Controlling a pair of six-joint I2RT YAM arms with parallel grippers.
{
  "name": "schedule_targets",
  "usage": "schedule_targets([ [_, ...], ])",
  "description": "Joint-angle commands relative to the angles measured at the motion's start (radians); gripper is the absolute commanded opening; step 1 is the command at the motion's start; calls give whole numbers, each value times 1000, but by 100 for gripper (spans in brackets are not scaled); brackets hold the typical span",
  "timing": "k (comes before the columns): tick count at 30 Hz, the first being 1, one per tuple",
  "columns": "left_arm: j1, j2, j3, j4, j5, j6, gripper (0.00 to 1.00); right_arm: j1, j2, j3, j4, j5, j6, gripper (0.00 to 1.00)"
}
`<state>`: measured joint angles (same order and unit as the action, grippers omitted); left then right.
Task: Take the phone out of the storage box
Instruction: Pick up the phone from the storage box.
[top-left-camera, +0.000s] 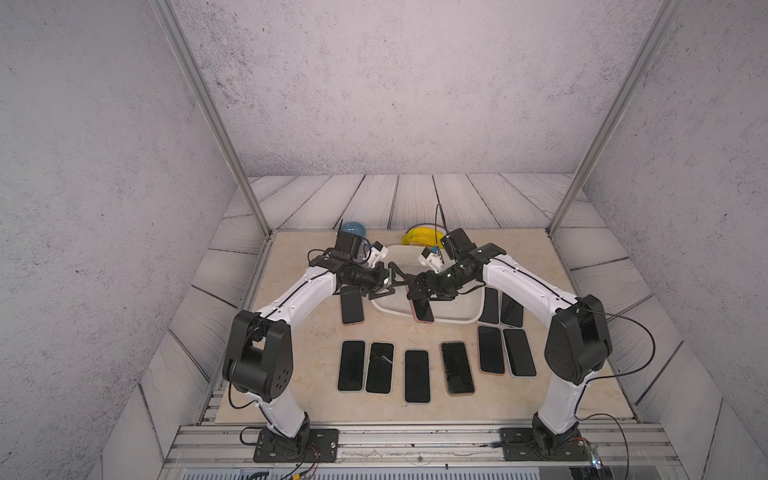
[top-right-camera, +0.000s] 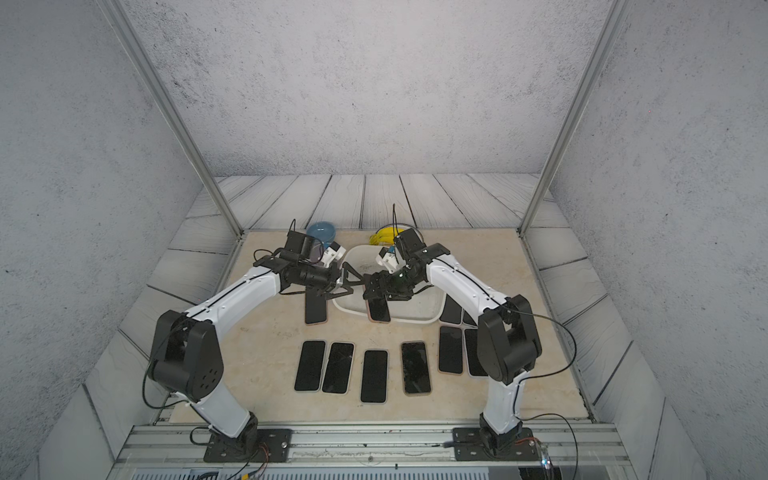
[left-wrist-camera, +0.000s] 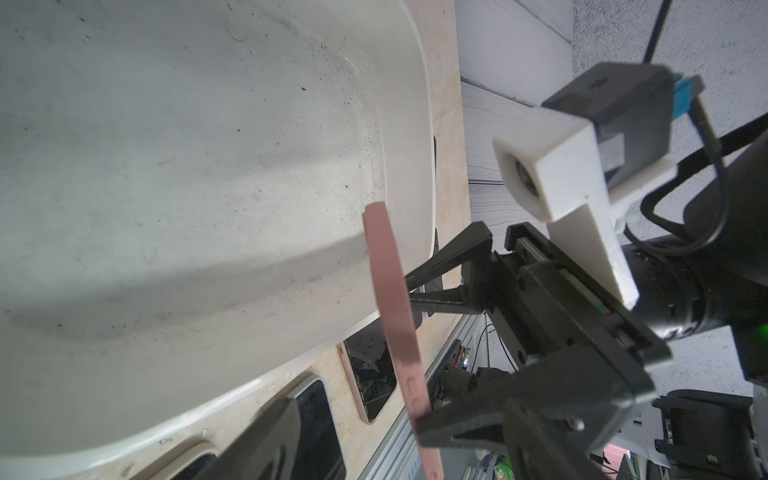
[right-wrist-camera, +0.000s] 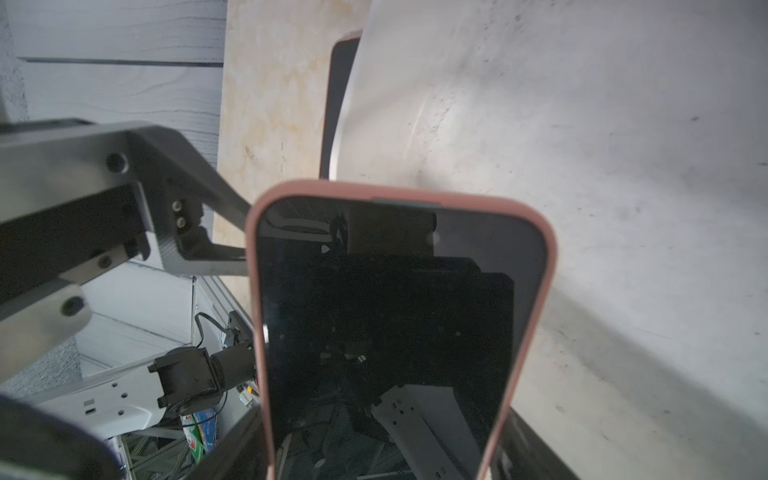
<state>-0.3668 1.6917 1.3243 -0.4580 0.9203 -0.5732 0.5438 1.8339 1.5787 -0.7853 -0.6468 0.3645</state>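
Clearly the right jaws clamp the phone (right-wrist-camera: 386, 324) over the storage box (top-left-camera: 455, 312), left jaws spread wide beside it.

Robot lab cell: alu frame post (top-left-camera: 215, 120), printed backdrop wall (top-left-camera: 395, 83), base rail (top-left-camera: 415, 440).

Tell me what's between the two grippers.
The phone, seen edge-on in the left wrist view. The right gripper clamps it across its width, and the open left gripper faces its long edge.
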Motion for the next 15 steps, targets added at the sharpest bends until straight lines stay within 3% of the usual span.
schedule_targets([
  [1,-1,16,19,-34,-4,23,77,22,-24,32,9,-56,-2,67],
  [13,-15,42,27,-77,-17,41,41,57,-9,64,-21,-44,-19,66],
  [15,-21,48,32,-83,-10,43,31,60,-7,63,-25,-40,-23,66],
])
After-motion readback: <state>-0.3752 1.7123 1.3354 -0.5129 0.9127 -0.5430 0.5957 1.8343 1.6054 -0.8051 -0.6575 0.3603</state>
